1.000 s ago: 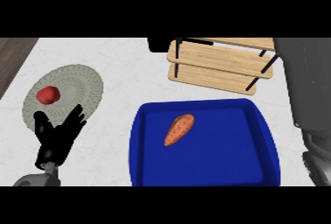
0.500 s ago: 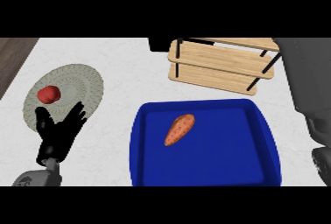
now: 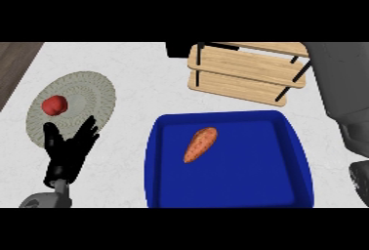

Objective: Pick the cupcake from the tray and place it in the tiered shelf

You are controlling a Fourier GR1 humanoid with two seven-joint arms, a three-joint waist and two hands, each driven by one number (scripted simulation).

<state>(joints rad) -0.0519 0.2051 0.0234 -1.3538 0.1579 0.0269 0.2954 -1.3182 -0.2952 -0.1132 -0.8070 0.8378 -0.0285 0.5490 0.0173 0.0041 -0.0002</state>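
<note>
Blue tray (image 3: pixel 229 197) sits near-right on the white counter (image 3: pixel 137 68). The only thing in it is an orange, elongated item (image 3: pixel 199 144) lying tilted in the tray's far-left part, looks more like a sweet potato than a cupcake; nothing is touching it. Tiered wooden shelf (image 3: pixel 245 71) with black posts stands far-right, beyond the tray and apart from it; both visible boards are bare. Far-left there's a round grey-green woven mat (image 3: pixel 90 93) with a small red object (image 3: pixel 54 104) on its left part. Left hand (image 3: pixel 69 151) shows at lower left, fingers straight and spread upward, released, holding nothing; its fingertips overlap the near edge of the mat, well left of the tray. Grey forearm (image 3: pixel 45 199) comes in below it from the near edge. Right hand: only a grey bulk (image 3: pixel 344 93) along the right edge and a dark shape (image 3: pixel 360 180) at the near-right corner just beside the tray, can't make out a hand there, so can't tell its state. Orange item is in the tray, not on the shelf.
</note>
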